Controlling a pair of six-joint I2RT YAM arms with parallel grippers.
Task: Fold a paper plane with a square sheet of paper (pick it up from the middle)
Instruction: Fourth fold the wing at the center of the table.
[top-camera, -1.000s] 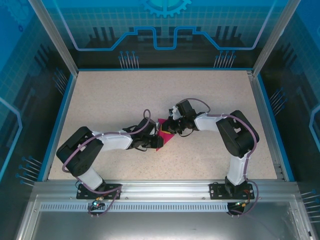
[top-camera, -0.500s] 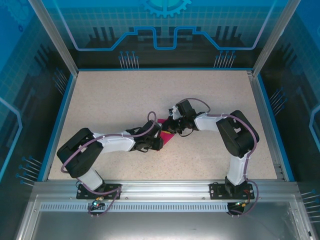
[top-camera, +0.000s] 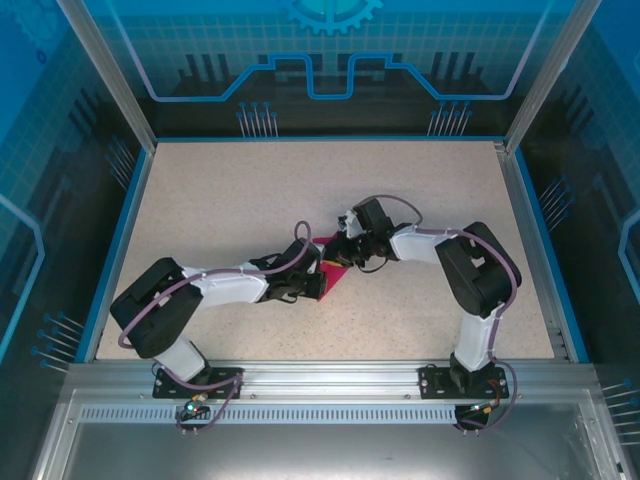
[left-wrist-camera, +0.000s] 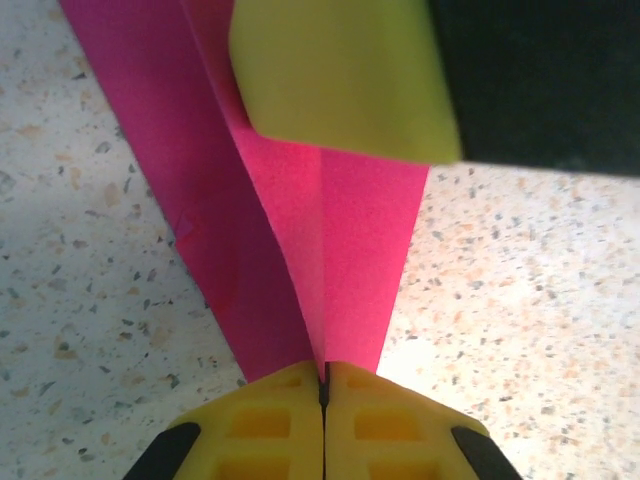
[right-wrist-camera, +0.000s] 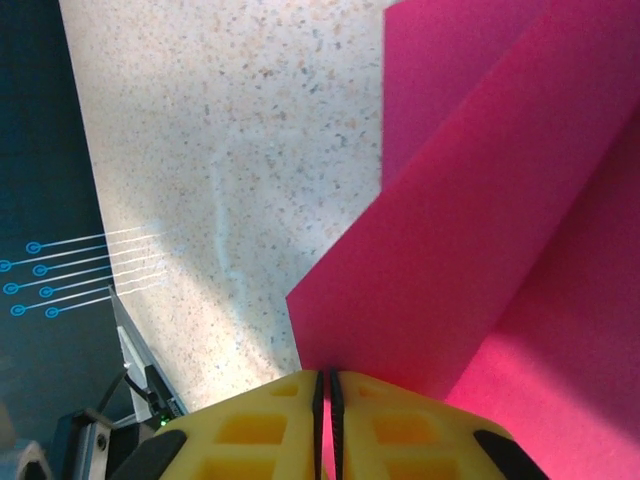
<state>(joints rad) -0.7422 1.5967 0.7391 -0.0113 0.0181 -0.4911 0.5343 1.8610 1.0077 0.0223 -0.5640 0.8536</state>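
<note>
Paper: the thin magenta-pink sheet of paper (left-wrist-camera: 350, 230) sits at the middle of the speckled beige table (top-camera: 230, 200), between the two wrists. It is partly folded, with a straight crease running along it and layers overlapping. It is not yet a pointed plane.
Left gripper: the left gripper (left-wrist-camera: 324, 385) has its yellow fingers pressed together with no gap, nipping the paper's edge right on the crease.
Right gripper: the right gripper (right-wrist-camera: 325, 385) is slightly open, with the pink sheet beside its fingers at a corner of a raised flap.
Change: over the last second the left hand has turned a little. Less pink shows between the two in the overhead view, and the right arm has hardly shifted.
Meaning: the two grippers now sit close together, so the sheet is probably being doubled along its crease. This looks like mid-fold, with several folds left.
Risk: thin paper held at one point may tear or slip if the left arm pulls away.
</note>
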